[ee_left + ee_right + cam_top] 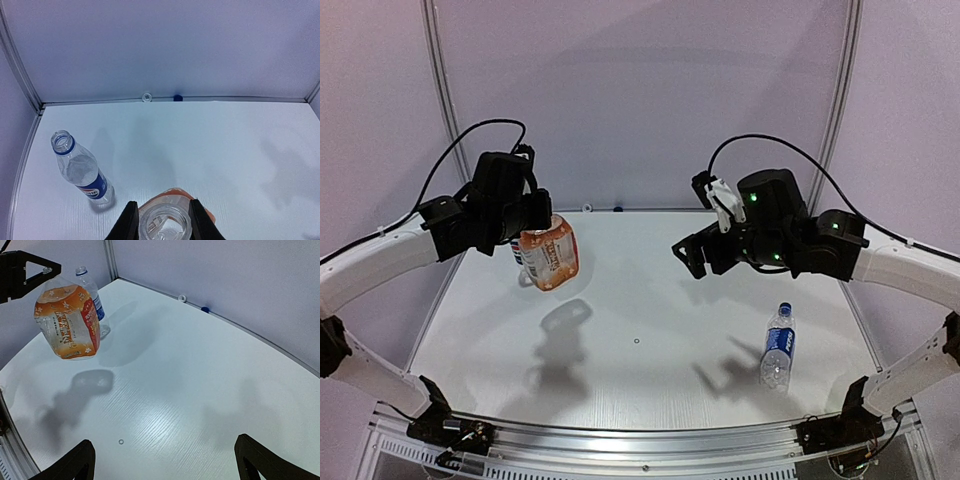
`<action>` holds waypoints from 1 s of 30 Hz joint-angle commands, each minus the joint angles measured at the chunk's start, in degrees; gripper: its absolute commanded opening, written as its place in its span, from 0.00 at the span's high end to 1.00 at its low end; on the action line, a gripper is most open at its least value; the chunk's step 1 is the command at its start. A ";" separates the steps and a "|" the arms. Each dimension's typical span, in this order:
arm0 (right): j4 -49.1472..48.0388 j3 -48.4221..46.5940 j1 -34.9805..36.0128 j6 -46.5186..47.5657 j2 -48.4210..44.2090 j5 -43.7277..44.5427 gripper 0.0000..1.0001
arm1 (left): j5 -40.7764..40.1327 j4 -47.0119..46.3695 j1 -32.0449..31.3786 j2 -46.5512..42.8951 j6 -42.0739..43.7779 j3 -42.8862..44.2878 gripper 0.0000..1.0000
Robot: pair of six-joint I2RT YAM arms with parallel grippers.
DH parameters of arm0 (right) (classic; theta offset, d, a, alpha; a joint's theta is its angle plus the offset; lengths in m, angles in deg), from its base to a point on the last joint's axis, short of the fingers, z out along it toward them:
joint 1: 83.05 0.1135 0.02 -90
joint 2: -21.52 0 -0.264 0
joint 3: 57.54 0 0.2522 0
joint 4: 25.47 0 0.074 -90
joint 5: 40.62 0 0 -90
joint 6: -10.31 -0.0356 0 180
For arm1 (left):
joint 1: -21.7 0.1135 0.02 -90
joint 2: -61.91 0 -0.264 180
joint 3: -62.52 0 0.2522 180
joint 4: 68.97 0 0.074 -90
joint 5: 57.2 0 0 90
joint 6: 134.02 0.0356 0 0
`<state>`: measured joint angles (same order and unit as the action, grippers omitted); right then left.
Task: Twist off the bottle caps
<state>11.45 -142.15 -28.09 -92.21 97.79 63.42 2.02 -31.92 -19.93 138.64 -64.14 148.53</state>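
Lying on its side at the near right of the table (620,330), a slim bottle (777,348) has a blue cap (784,308) on its neck, pointing away. Further in, the right gripper (165,450) hangs above the table with jaws spread wide, grasping nothing. Opposite, the left gripper (161,220) is clamped on the open neck of the squat orange-labelled bottle (549,257), held tilted in the air. Behind it a second slim bottle (80,170) stands upright, uncapped. Farthest off, a whitish cap (146,97) and a loose blue cap (177,97) rest near each other against the back wall (640,100).
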 commanded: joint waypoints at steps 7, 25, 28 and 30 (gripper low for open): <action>-0.71 4.74 -0.24 0.38 -3.08 8.15 0.01 | -8.57 -12.84 0.53 7.02 0.47 -2.62 1.00; -1.71 8.39 -2.03 0.33 -4.52 7.53 0.01 | -0.96 -21.02 5.06 13.04 -7.08 -10.21 1.00; -1.89 9.04 -2.32 0.38 -4.98 7.39 0.01 | -2.01 -19.60 4.93 13.59 -8.69 -10.83 0.98; -1.96 9.29 -2.47 0.38 -5.20 7.25 0.01 | -1.75 -20.72 4.83 13.18 -8.59 -12.10 0.88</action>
<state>9.81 -134.31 -29.88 -92.16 94.31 71.05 -0.47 -51.03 -15.30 151.19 -70.98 138.52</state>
